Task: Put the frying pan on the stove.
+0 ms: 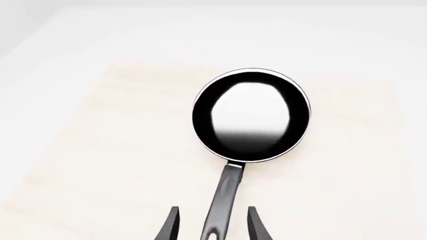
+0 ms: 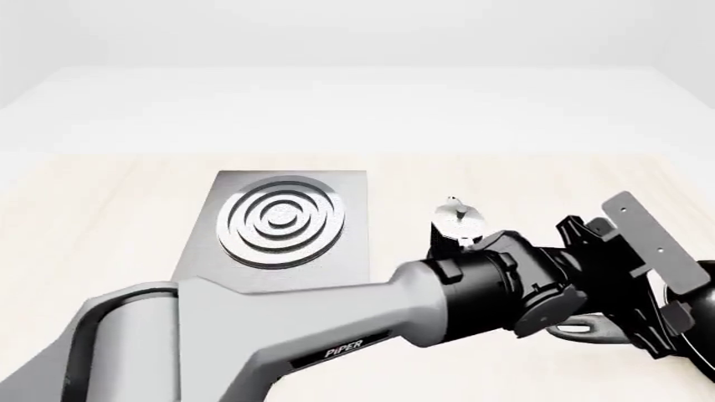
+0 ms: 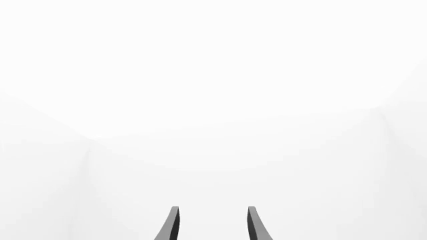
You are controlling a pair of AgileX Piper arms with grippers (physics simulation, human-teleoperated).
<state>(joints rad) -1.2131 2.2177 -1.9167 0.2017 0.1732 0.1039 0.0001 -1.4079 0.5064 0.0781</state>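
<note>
The frying pan (image 1: 251, 115) is a round black pan with a pale glossy inside, lying flat on the pale wood table. Its long dark handle (image 1: 225, 197) runs back between the fingers of my left gripper (image 1: 213, 225). The jaws are open, one on each side of the handle, with a gap on both sides. In the front view my left arm (image 2: 491, 289) reaches across to the far right and most of the pan is out of the picture; only the handle's end (image 2: 583, 327) and part of the rim show. The stove (image 2: 280, 222) is a grey slab with silver rings, at centre left. My right gripper (image 3: 210, 225) is open and empty, facing blank white.
A black-and-silver moka pot (image 2: 457, 223) stands just right of the stove, between it and the pan. The pale wood table top (image 2: 90, 209) stretches left of the stove. The right arm does not show in the front view.
</note>
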